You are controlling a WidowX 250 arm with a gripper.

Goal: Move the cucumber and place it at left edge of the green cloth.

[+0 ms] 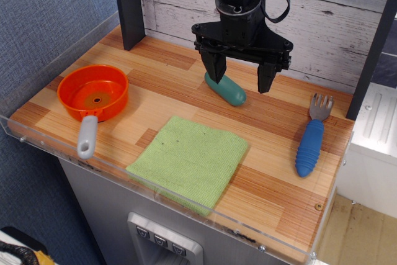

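The cucumber (228, 91) is a small teal-green oblong lying on the wooden tabletop toward the back, angled from upper left to lower right. My gripper (240, 74) hangs just above it, open, with one finger (217, 65) over the cucumber's left end and the other finger (266, 77) to its right. It holds nothing. The green cloth (189, 158) lies flat near the front edge, in front of the cucumber.
An orange pan (93, 93) with a grey handle sits at the left. A blue-handled fork (311, 138) lies at the right. A clear plastic rim (186, 206) borders the table's front and left. A black post (129, 4) stands at the back left.
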